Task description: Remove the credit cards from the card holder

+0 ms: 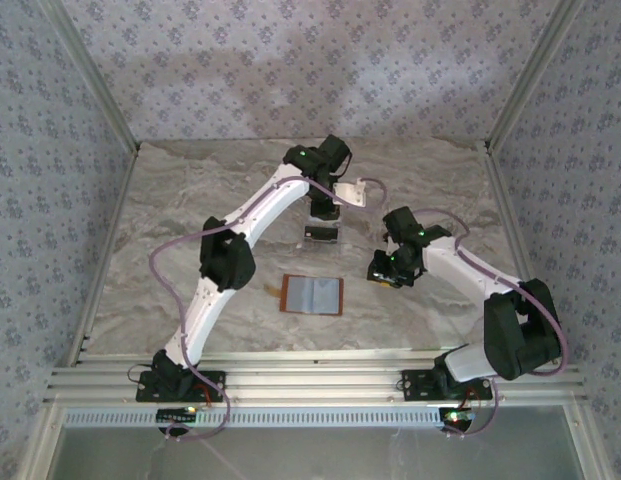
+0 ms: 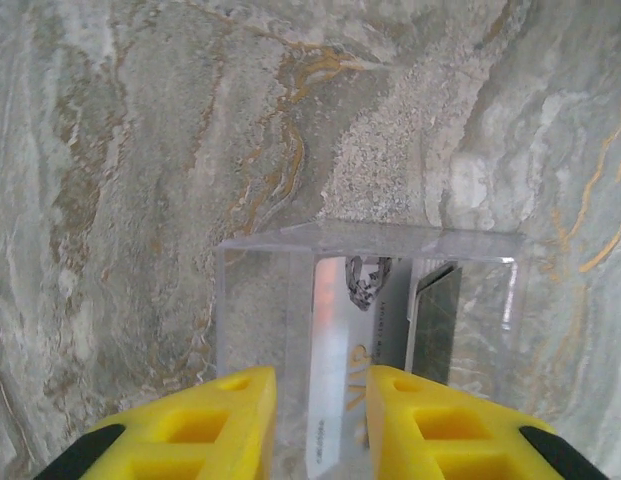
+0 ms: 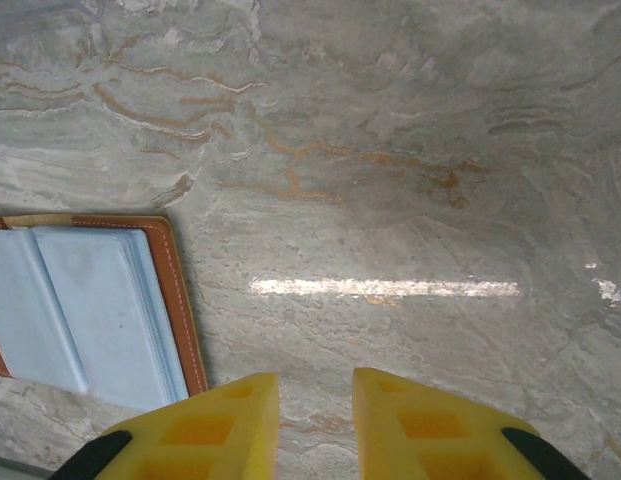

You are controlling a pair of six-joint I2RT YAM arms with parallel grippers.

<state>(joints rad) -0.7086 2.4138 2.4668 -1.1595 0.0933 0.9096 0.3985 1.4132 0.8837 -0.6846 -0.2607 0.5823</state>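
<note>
Beyond the open card holder [image 1: 312, 295], over a clear box [image 1: 321, 236] at the far middle of the tabletop [image 1: 190, 220]: left fingers [image 2: 252, 395] narrowly parted, straddling the upright pale credit card [image 2: 340, 350], not visibly clamping it; dark card [image 2: 435, 325] leaning just beside. Could tip or drag the pale card out on lifting away, should a pad catch its edge. Right fingers [image 3: 252, 400] slightly apart, holding nothing, above bare tabletop beside the holder.
</note>
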